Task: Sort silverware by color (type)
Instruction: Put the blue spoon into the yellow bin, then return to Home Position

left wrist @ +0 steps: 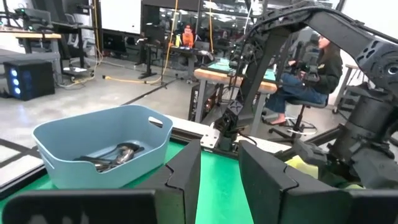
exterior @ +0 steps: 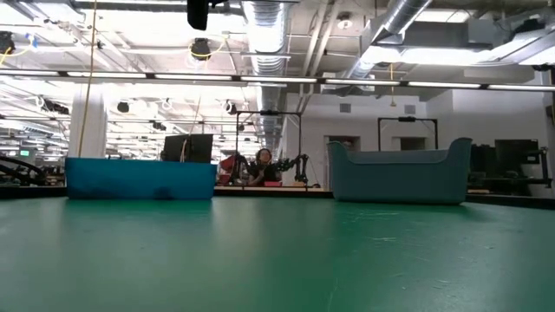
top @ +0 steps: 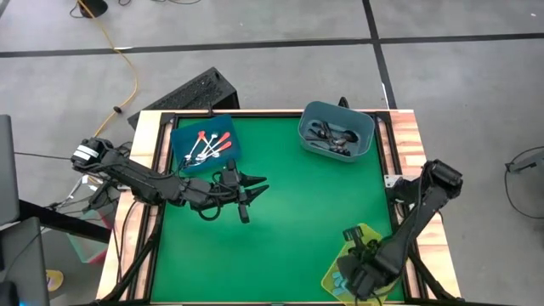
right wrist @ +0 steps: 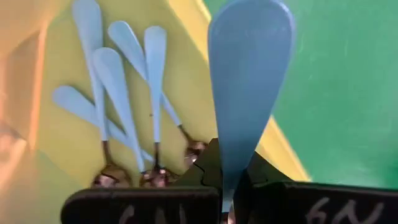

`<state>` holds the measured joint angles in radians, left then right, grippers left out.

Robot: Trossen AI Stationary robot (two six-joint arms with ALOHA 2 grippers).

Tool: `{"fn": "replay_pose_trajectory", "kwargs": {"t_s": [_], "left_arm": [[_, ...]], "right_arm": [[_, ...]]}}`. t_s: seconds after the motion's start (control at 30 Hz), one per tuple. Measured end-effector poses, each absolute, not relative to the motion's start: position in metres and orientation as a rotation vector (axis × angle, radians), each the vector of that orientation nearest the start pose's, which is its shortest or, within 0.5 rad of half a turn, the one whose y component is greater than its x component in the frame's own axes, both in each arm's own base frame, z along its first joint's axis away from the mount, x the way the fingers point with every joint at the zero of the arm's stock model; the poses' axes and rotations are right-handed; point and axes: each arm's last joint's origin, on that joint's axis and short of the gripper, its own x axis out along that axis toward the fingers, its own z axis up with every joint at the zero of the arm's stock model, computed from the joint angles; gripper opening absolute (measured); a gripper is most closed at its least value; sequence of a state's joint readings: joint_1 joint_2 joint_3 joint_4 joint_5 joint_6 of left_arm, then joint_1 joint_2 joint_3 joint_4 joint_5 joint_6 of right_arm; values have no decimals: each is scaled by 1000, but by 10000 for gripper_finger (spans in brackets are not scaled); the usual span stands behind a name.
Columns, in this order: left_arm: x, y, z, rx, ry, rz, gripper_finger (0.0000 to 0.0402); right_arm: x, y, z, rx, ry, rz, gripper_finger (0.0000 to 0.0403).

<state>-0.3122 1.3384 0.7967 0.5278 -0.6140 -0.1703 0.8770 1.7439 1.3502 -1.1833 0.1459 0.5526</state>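
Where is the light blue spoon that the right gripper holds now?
In the right wrist view, the light blue spoon is clamped in the right gripper, above the yellow bin at the table's near right corner.

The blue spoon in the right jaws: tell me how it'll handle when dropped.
The spoon looks stiff: its handle stands straight though pinched only at the neck by the right gripper. Probably light and flat, so it should slide, not roll, into the yellow bin.

Orange-red-handled spoons (top: 208, 144) lie at eleven o'clock; dark spoons (top: 331, 136) at one; light-blue-handled spoons (right wrist: 124, 93) at five, one (right wrist: 247, 87) gripped upright.
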Motion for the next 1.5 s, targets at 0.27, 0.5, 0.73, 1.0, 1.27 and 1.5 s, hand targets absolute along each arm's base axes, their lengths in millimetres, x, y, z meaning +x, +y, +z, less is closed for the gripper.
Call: {"fn": "replay_pose_trajectory", "kwargs": {"t_s": [0.27, 0.5, 0.73, 1.0, 1.27, 1.5], "left_arm": [[283, -74, 284, -162, -13, 302, 93], [283, -74, 284, -147, -11, 302, 93], [282, -73, 284, -134, -10, 315, 93], [282, -73, 284, -134, -11, 327, 93], [282, -73, 284, -130, -10, 330, 93], [282, -73, 284, -163, -16, 322, 93]], "right_arm": [[180, 260, 226, -250, 1460, 93, 19], [165, 280, 202, -369, 1547, 196, 20], [168, 285, 184, -489, 1586, 270, 33], [174, 283, 185, -485, 1566, 269, 35], [178, 285, 185, -430, 1541, 260, 76], [184, 280, 185, -357, 1552, 183, 113]]}}
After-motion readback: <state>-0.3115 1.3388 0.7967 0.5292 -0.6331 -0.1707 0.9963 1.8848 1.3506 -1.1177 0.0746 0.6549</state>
